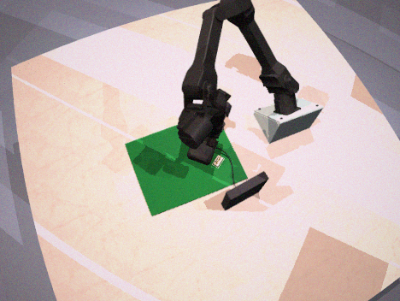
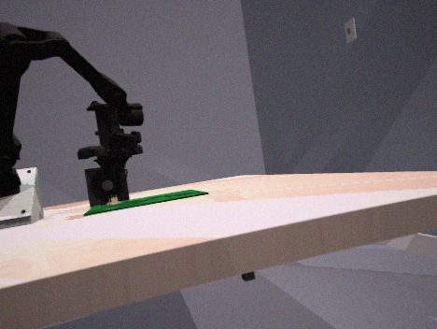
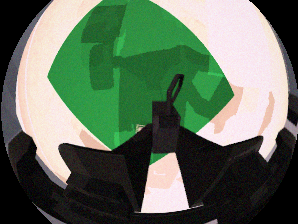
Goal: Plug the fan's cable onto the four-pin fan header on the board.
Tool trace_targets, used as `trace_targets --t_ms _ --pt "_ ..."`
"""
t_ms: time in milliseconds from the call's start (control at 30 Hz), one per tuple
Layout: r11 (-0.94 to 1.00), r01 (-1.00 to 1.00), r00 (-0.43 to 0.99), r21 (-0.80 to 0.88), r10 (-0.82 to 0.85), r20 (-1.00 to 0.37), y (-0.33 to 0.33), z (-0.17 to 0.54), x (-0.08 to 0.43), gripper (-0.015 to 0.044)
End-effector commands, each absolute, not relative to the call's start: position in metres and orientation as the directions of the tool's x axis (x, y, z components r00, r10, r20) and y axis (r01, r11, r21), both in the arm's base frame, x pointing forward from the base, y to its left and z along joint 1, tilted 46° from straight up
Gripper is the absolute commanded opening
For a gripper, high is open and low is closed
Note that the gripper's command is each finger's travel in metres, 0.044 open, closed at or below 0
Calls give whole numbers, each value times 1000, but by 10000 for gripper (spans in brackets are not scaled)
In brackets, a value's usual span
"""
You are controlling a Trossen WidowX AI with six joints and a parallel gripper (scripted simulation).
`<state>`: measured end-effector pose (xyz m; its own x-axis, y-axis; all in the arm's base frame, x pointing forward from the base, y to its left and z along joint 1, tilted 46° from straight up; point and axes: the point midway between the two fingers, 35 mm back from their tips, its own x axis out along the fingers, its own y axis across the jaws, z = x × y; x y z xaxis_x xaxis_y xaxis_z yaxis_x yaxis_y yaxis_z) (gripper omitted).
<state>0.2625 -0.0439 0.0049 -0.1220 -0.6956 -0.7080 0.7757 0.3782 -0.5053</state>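
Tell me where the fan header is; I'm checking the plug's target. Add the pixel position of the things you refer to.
In the top view, the fan header [image 1: 218, 161] [image 3: 140, 128] sits on the green board [image 1: 158, 188] [image 3: 95, 115], between the hand and the black fan [image 1: 244, 191].
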Motion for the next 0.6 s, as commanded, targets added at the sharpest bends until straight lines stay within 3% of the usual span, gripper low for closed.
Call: trace_targets --t_ms 0,567 --pt "479 660 -120 -579 -693 -711 -39 1 261 0" --pt "696 135 -121 -705 -694 -709 -25 -12 256 0"
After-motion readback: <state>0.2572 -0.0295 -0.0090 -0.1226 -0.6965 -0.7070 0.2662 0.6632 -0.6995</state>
